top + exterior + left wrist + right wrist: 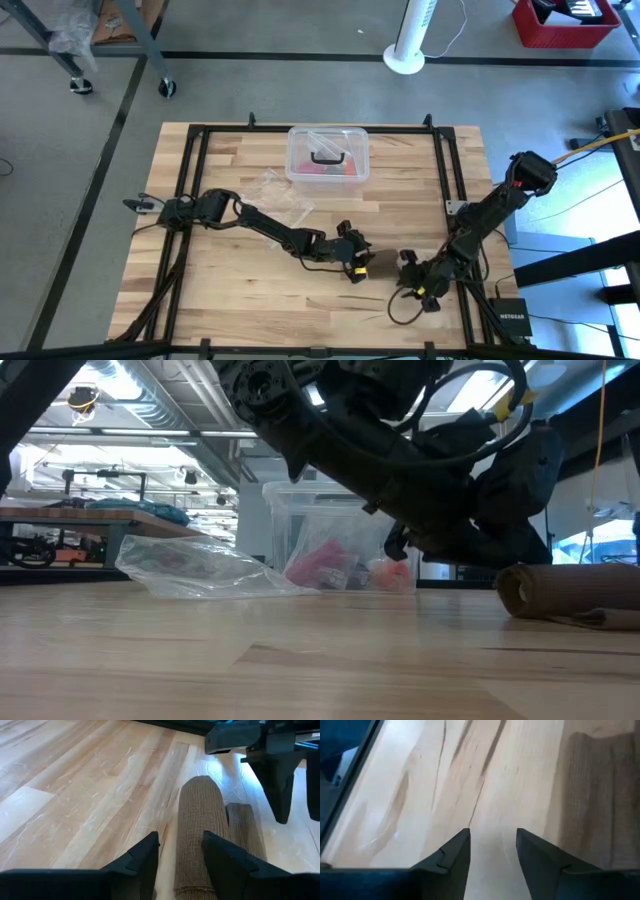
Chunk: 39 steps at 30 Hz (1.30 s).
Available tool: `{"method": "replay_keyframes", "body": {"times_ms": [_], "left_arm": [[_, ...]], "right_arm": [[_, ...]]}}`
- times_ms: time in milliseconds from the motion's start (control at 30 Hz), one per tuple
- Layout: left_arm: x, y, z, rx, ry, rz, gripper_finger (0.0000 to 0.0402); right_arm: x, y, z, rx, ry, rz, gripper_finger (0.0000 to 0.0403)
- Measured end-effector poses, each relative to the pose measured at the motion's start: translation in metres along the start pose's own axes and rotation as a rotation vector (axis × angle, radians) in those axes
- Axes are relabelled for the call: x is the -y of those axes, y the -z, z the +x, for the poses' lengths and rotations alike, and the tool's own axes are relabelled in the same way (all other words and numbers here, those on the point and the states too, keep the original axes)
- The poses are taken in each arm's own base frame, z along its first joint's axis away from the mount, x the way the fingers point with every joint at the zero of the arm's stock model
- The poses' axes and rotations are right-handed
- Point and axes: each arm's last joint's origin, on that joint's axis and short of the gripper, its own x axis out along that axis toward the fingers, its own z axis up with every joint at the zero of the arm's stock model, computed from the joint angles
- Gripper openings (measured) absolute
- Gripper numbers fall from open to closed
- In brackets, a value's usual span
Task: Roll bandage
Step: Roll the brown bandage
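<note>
Toward the far edge of the table (250, 290) stands the clear plastic box (327, 155) with its lid on and a black handle (325, 157) lying across the top; through its wall in the low view I see pink and reddish things (345, 570) heaped inside, though I cannot tell what they are; beside it, toward my left arm's side, lies a clear thin plastic bag (278, 195), crumpled and flat on the wood, and whatever it holds I cannot make out; the bandage (200, 827) is near the front of the table, between my two grippers, mostly rolled into a brown ribbed cylinder lying on its side with a short flat tail of the strip (246, 830) on the wood just beside it; its long axis runs straight away from my left wrist toward my right arm, so it lies roughly across the table, one end toward each gripper; my left gripper (181, 852) is low over the near end of the roll, its two fingers parted with that end between them, one finger against the fabric and the other beside it; my right gripper (493, 845) hovers over bare wood with its fingers apart and nothing between them, the bandage lying off to one side of it.
</note>
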Motion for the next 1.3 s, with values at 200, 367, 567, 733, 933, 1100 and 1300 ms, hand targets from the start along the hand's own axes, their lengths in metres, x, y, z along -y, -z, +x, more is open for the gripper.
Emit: {"method": "replay_keyframes", "body": {"times_ms": [200,367,567,733,933,1100,1300], "left_arm": [[0.000,0.000,0.000,0.001,0.000,0.000,0.0143],[0.001,0.000,0.000,0.001,0.001,-0.005,0.0143],[0.001,0.000,0.000,0.001,0.001,-0.008,0.0143],[0.001,0.000,0.000,0.004,0.003,-0.009,0.0143],[0.001,0.000,0.000,0.005,0.003,-0.010,0.0143],[0.001,0.000,0.000,0.006,0.004,-0.010,0.0143],[0.001,0.000,0.000,0.005,0.003,-0.010,0.0143]], "right_arm": [[0.003,-0.002,0.000,0.082,0.118,0.031,0.0160],[0.010,0.000,-0.002,0.135,0.281,-0.006,0.0160],[0.012,0.006,0.003,0.085,0.298,-0.021,0.0160],[0.011,0.007,0.007,0.068,0.263,-0.016,0.0160],[0.008,0.004,0.008,0.072,0.200,0.001,0.0160],[0.003,0.002,0.009,0.057,0.101,0.009,0.0160],[-0.005,-0.003,0.009,0.065,-0.041,0.024,0.0160]]}}
